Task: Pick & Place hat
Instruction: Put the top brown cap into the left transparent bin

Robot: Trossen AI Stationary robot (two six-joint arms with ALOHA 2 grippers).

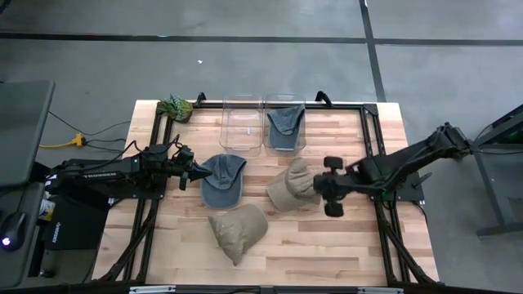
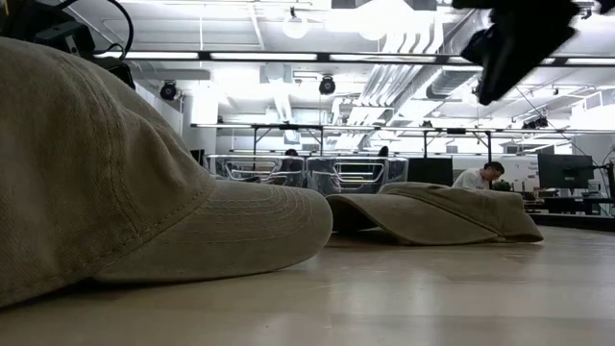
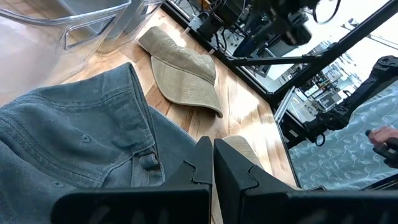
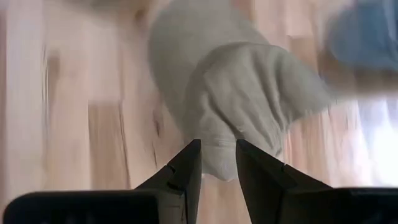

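The right gripper (image 1: 331, 187) hovers with fingers slightly apart, pinching nothing; the khaki cap (image 1: 292, 187) lies just beside it at its nine o'clock, long axis running toward the bins, soft crumpled cotton. The left gripper (image 1: 198, 173), fingers pressed together, is held above the edge of the blue denim cap (image 1: 222, 180). Another khaki cap (image 1: 238, 229) slumps at six o'clock; a clear plastic bin (image 1: 285, 124) holds a fourth cap.

Right gripper (image 4: 217, 163) fingers slightly parted, over the tan cap (image 4: 239, 99) at twelve o'clock, on wooden table (image 4: 74, 106)
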